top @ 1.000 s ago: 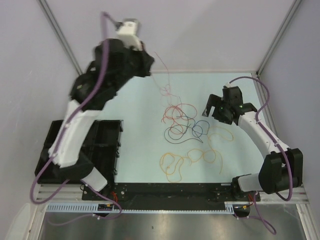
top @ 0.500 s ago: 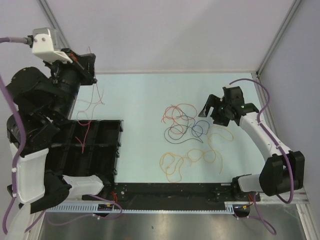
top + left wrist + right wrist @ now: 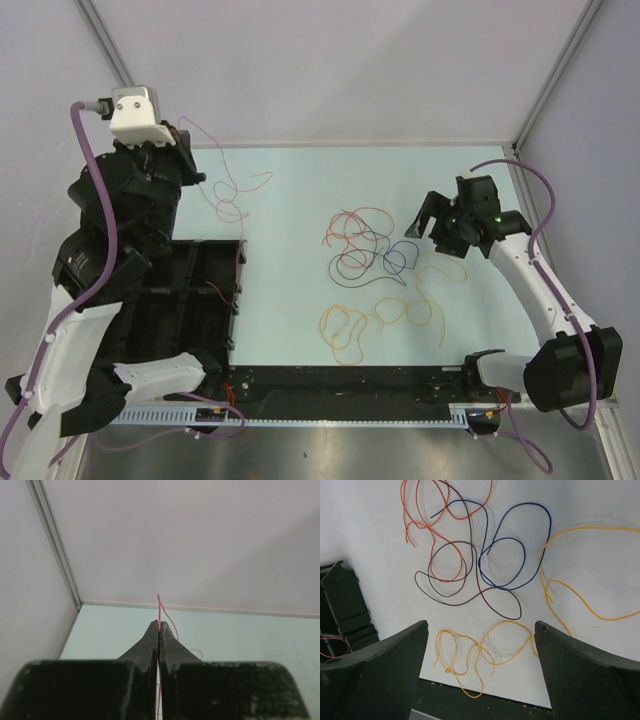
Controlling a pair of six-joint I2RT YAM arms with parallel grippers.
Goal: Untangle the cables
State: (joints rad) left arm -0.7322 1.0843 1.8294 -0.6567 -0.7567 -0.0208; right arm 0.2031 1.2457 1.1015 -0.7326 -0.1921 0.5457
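The cables lie in a loose heap mid-table: an orange-red one (image 3: 352, 224), a dark brown one (image 3: 352, 264), a blue one (image 3: 396, 256) and yellow ones (image 3: 384, 318). My left gripper (image 3: 188, 142) is raised at the far left and shut on a thin pink-red cable (image 3: 238, 186) that hangs down over the black tray. In the left wrist view the jaws (image 3: 158, 625) pinch that cable (image 3: 159, 607). My right gripper (image 3: 432, 225) hovers open over the heap's right side. Between its fingers, far below, lie yellow loops (image 3: 470, 655), with the brown (image 3: 470, 570), blue (image 3: 520, 545) and orange-red (image 3: 415, 525) cables beyond.
A black compartment tray (image 3: 200, 262) sits at the left, near my left arm's base, with the pink-red cable's lower end hanging over it. Its corner (image 3: 345, 610) shows in the right wrist view. The enclosure's walls and posts stand close behind and beside the table.
My left arm swung from the back middle to the far left, carrying the pink-red cable clear of the heap; the cable now hangs with its lower end over the tray. The right gripper shifted slightly right.
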